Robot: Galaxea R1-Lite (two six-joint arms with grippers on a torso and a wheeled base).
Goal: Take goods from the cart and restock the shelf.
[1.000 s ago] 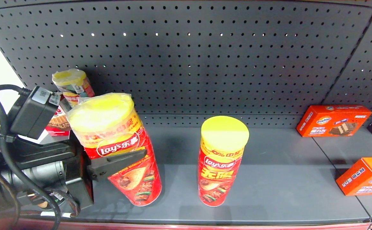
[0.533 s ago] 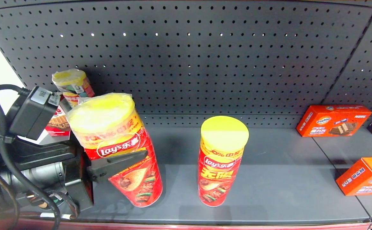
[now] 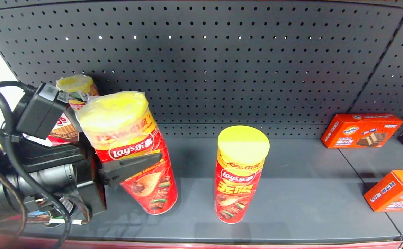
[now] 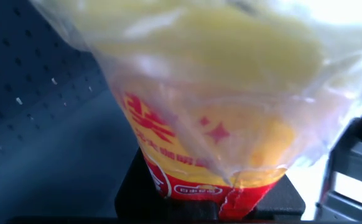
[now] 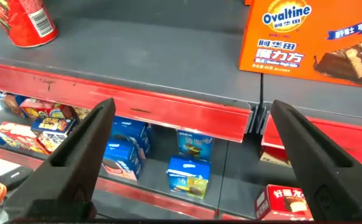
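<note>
As it leans, wrapped chip can [image 3: 122, 131]: clamped by left end effector [image 3: 135, 162], left of standing chip can [image 3: 239, 173].
Right end effector [image 5: 192, 102]: jaws wide apart, lower than standing chip can.

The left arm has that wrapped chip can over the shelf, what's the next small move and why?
Probably tip the wrapped chip can upright and ease it down. The left gripper is clamped on its middle, and it leans toward the robot's left, unlike the standing can; whether its base touches the shelf is unclear, so releasing now could topple it.
</note>
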